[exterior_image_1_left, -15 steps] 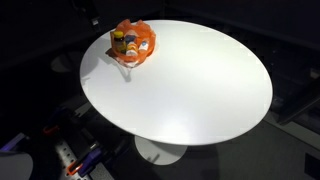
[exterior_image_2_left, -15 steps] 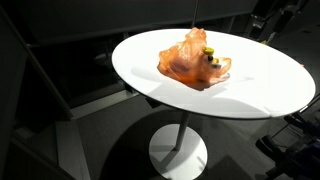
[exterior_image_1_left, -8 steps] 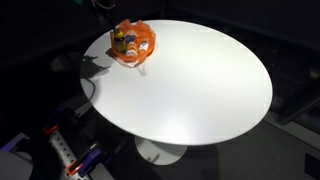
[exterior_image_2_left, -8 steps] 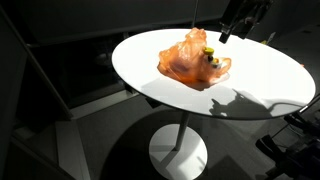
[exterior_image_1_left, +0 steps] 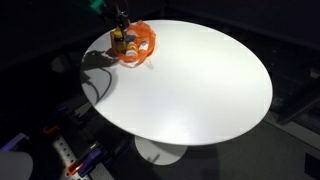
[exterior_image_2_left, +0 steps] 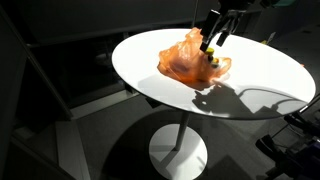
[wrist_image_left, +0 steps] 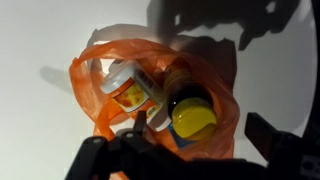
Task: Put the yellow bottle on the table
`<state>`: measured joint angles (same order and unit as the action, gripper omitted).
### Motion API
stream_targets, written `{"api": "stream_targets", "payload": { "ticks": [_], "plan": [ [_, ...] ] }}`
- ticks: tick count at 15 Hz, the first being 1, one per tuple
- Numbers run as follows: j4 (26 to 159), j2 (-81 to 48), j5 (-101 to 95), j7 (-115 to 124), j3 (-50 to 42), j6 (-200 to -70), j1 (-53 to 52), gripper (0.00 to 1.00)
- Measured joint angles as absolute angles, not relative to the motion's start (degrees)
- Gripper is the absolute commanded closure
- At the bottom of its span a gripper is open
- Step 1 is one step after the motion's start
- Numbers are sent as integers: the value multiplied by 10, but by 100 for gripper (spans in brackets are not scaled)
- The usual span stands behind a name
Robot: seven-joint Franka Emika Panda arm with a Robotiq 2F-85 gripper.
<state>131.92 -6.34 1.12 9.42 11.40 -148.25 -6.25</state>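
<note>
Right under the wrist camera: the claw, dark jaws spread apart, clamped on nothing. Hangs directly over the open mouth of a crumpled orange plastic bag. Just beyond the jaws, inside that bag: the yellow bottle, a rounded yellow face with a dark part just behind, pressed against a white-lidded jar with a yellow and red label. Upright, not tipped. Not yet on the bare bench; sits within the bag, wrapped round by loose film.

Likely trouble from here: pinching bag film together with the bottle and so dragging the whole bag along; landing a jaw on the jar, given no visible gap between the two; or knocking both over with an off-centre descent.

Farther out, from both exterior views, things the wrist picture cannot give: the claw poised over the bag, apparently not yet down inside it, and the bag resting near the rim of the round white bench, beside a wide bare surface for the set-down. In return, one of these views hides the contents: only small yellow and dark specks among orange folds.
</note>
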Motion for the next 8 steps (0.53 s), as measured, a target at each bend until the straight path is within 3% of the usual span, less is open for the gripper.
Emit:
{"api": "stream_targets", "payload": {
  "ticks": [8],
  "plan": [
    [1290, -90, 11, 73, 109, -1488, -64, 0]
  ]
}}
